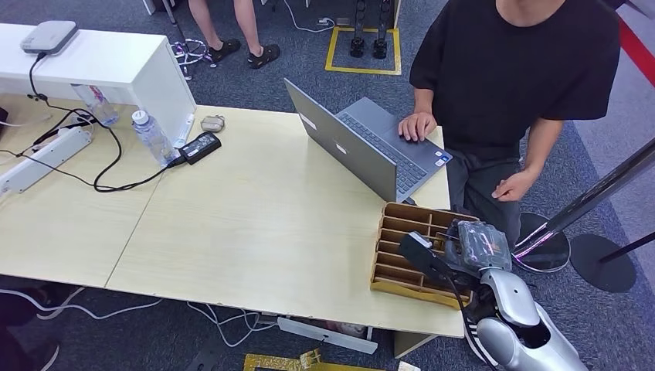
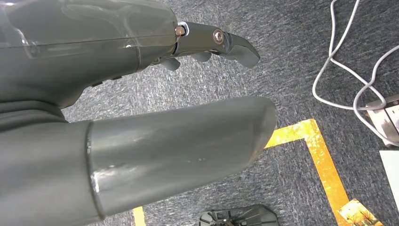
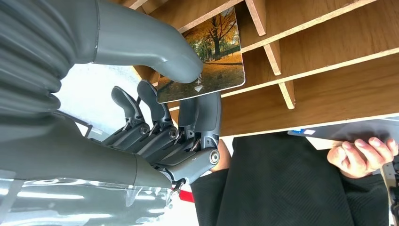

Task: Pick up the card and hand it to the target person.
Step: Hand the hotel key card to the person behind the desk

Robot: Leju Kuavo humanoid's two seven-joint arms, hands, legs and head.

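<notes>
In the right wrist view a card [image 3: 214, 54] printed with autumn trees is pinched between the thumb and a finger of my right hand [image 3: 188, 89]. The card hangs just off the wooden slotted organiser [image 3: 320, 70]. From the head view my right hand [image 1: 479, 246] hovers over the far right end of that organiser [image 1: 402, 255], at the table's right front corner. The person [image 1: 517, 69] in a black shirt stands just beyond, one hand on the laptop [image 1: 371, 143]. My left hand [image 2: 141, 94] hangs over the carpet, fingers apart and holding nothing.
A water bottle [image 1: 151, 136], a power brick [image 1: 201, 146], a power strip [image 1: 42, 158] and cables lie on the left of the wooden table [image 1: 255, 224]. A white box [image 1: 100, 62] stands at the back left. Metal stands [image 1: 587, 201] rise on the right. Another person's legs [image 1: 232, 31] stand far back.
</notes>
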